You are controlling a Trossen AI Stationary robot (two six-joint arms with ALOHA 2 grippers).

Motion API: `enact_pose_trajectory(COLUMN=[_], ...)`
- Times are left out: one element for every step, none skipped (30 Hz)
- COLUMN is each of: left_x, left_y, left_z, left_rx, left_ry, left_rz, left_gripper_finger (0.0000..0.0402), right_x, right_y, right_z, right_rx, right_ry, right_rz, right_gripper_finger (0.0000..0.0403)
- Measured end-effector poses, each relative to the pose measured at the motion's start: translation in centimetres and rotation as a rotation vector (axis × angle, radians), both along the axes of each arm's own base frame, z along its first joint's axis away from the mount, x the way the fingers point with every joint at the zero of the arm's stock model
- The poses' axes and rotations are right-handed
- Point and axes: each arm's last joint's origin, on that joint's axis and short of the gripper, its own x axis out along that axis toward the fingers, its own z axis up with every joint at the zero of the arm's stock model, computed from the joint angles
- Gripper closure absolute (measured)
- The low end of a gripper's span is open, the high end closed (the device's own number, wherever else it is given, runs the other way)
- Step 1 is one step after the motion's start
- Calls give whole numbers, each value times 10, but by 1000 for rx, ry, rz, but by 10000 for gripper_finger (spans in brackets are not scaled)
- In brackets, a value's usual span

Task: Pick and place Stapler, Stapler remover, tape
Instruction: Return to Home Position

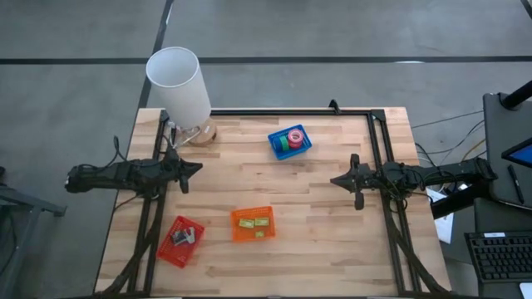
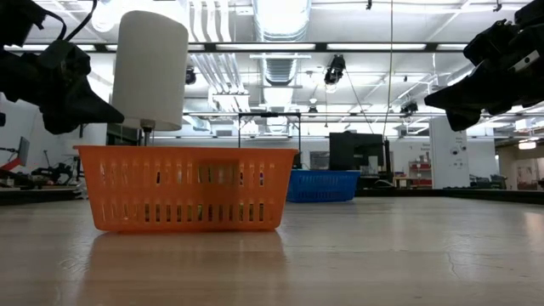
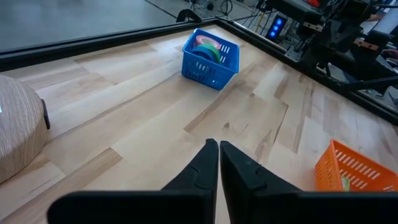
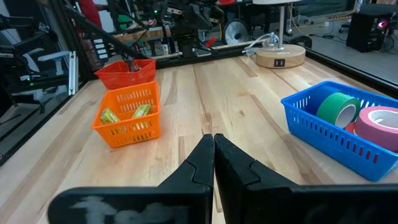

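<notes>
The tape rolls [image 1: 291, 139], green, pink and red, lie in a small blue bin [image 1: 274, 146] toward the table's far side; the right wrist view shows the green roll [image 4: 339, 107] and the pink roll [image 4: 380, 124]. An orange bin [image 1: 252, 223] near the front holds small yellow-green things [image 4: 142, 111]. A red bin [image 1: 181, 241] to its left holds dark and grey pieces. My left gripper [image 1: 198, 169] hovers shut over the table's left side. My right gripper [image 1: 334, 178] hovers shut over the right side. Both are well apart from the bins.
A white lamp [image 1: 178, 81] stands at the far left corner on a round wooden base [image 4: 281, 57]. Bare wood lies between the two grippers. A black frame [image 1: 291, 111] runs along the table's far and side edges. A laptop and keyboard sit beyond the right edge.
</notes>
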Motion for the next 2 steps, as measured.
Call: enact_pose_trajectory(left_x=[0, 0], left_y=[0, 0], left_z=[0, 0], left_rx=[0, 0], left_ry=[0, 0], left_rz=[0, 0], left_gripper_finger=[381, 380], right_x=[0, 0], right_y=[0, 0], right_z=[0, 0], right_rx=[0, 0], right_ry=[0, 0], right_rz=[0, 0], right_gripper_finger=[394, 394])
